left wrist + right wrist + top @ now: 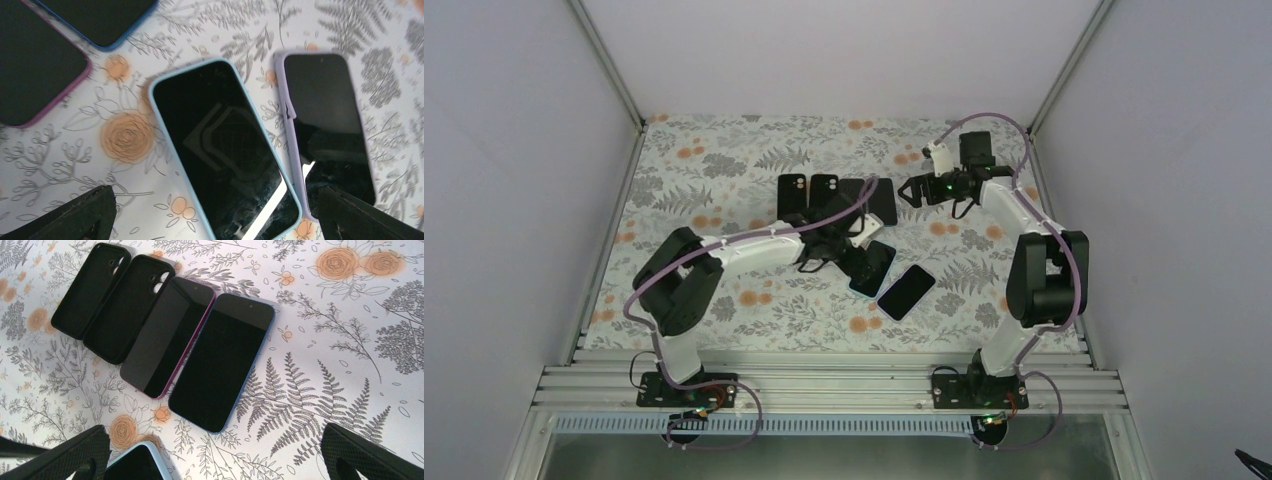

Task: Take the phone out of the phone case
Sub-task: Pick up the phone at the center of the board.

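Phone in pale-blue case lies screen-up on floral bench, lower end cut off in left wrist view; lilac-cased phone just beside. Left claw above it, wide, holding nothing. Right claw wide, empty, near maroon-cased phone and blue-cased phone lying edge to edge; two empty black cases adjoin. Broad open bench alongside the row.

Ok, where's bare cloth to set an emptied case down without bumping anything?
Widest free patch: the far-left cloth, between the left wall rail and the two empty black cases. Also the near strip between the lilac-cased phone and the front rail. Crowded: the centre, where other cased phones lie close together by the left pincer and right pincer, both open.
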Available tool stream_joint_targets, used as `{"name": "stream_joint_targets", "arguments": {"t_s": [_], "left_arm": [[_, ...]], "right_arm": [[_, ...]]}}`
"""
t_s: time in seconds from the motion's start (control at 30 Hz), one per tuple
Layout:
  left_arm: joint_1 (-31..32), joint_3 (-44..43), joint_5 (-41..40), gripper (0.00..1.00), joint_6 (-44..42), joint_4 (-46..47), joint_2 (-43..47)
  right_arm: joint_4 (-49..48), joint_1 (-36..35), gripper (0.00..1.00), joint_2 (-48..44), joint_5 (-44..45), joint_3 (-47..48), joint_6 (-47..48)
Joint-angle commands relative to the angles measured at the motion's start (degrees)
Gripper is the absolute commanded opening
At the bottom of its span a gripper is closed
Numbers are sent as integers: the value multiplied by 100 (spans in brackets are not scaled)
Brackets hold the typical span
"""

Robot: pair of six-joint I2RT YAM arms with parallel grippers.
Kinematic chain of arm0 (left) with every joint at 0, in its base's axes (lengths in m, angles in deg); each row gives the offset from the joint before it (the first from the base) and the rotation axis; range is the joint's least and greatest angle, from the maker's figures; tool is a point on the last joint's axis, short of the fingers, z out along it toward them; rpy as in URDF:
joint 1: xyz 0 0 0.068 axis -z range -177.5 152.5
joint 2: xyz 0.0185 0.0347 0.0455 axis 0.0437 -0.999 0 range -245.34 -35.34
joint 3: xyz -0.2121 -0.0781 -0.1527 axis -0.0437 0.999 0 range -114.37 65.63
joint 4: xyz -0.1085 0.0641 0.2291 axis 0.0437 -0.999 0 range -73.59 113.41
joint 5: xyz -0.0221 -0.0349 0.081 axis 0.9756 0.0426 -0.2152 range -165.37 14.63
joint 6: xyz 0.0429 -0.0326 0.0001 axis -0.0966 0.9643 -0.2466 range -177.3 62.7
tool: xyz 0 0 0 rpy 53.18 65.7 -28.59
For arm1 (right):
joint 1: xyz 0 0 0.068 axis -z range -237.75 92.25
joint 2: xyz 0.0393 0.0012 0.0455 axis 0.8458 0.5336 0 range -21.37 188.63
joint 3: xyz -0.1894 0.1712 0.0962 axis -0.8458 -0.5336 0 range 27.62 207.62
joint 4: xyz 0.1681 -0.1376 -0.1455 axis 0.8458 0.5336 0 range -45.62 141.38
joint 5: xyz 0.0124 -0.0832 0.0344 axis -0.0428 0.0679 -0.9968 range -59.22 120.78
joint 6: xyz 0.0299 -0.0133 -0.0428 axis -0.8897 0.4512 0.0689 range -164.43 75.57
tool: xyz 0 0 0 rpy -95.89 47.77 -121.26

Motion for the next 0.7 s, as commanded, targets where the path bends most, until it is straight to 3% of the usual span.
{"name": "stream_joint_targets", "arguments": {"t_s": [0.0,0.67], "left_arm": [[283,-313,-450,100,-182,-115,-290],[786,-950,-1258,100,10,-412,-1232]], "right_arm": [[-144,100,99,-212,-105,89,-153],[-192,318,99,-265,-309,12,-181]]}}
